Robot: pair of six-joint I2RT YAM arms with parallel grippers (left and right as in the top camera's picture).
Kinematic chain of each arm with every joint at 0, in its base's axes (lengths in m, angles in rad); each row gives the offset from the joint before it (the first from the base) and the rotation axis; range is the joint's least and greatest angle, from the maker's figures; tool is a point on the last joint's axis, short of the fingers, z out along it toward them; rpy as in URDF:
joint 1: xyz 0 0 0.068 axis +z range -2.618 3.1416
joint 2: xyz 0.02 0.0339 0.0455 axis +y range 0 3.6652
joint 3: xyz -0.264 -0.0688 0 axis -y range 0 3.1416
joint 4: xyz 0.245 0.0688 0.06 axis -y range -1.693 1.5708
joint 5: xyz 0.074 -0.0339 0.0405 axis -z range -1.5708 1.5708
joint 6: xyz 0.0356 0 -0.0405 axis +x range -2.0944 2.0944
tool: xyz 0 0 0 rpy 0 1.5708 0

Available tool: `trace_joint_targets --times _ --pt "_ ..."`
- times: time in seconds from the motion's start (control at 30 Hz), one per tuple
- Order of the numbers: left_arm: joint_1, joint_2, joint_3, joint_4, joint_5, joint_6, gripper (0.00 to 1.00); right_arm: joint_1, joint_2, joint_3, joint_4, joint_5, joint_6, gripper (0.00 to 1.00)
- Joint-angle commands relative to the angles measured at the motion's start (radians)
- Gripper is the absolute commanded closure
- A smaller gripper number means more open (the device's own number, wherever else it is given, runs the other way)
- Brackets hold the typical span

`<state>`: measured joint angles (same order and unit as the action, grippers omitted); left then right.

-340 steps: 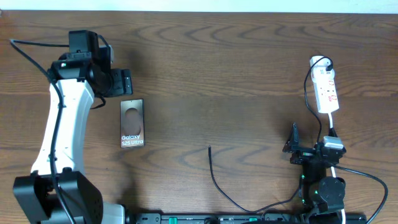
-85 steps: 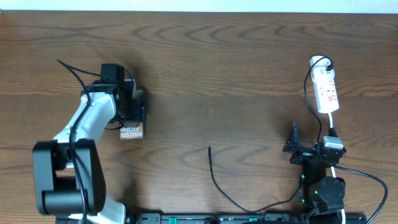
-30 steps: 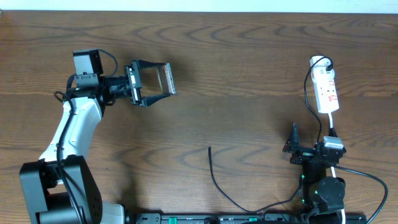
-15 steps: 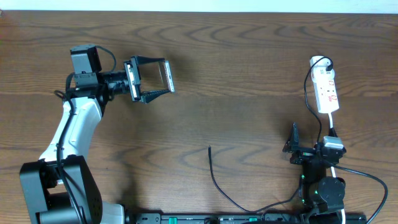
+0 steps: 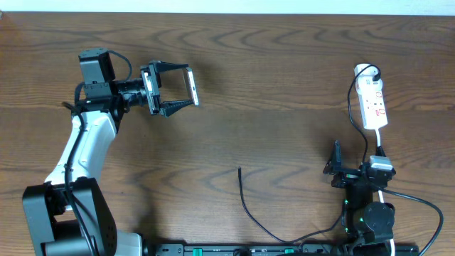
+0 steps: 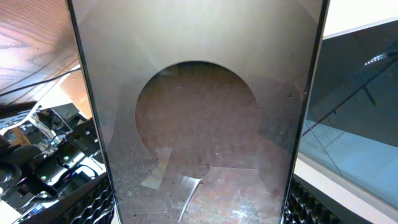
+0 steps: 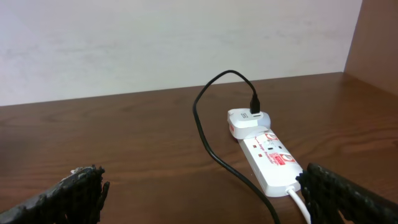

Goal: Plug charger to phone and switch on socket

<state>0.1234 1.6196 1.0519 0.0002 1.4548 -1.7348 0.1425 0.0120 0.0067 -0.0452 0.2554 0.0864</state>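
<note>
While the wooden desk (image 5: 284, 107) spans everything, left arm (image 5: 82, 153) reaching from the near left, its jaws clamped across the phone (image 5: 191, 87) held up on edge, socket (image 5: 373, 105) far right, charger (image 5: 240, 178) lying loose front centre, right jaws spread wide beside it

My left arm (image 5: 75, 153) is stretched out far across from the power strip (image 5: 372, 103). Its wrist is level, and my left gripper (image 5: 189, 86) points toward that strip, clamping the phone (image 6: 199, 124) by its long edges. My right arm (image 5: 366, 206) sits folded just beside the strip's cord end, with my right gripper (image 5: 331, 161) spread wide, holding nothing.
</note>
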Motion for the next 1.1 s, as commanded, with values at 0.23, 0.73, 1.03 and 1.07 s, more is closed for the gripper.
trace_joint_targets --times 0.23,0.73,1.03,1.07 --pt "0.005 -0.028 0.039 0.006 0.048 0.013 0.93 -0.005 -0.005 -0.001 -0.005 0.004 -0.013 0.01" --pt "0.005 -0.028 0.039 0.006 0.048 0.013 0.93 -0.005 -0.005 -0.001 -0.005 0.004 -0.013 0.01" --pt "0.005 -0.028 0.039 0.006 0.048 0.013 0.93 -0.005 -0.005 -0.001 -0.005 0.004 -0.013 0.01" --pt "0.005 -0.028 0.039 0.006 0.048 0.013 0.93 -0.005 -0.005 -0.001 -0.005 0.004 -0.013 0.01"
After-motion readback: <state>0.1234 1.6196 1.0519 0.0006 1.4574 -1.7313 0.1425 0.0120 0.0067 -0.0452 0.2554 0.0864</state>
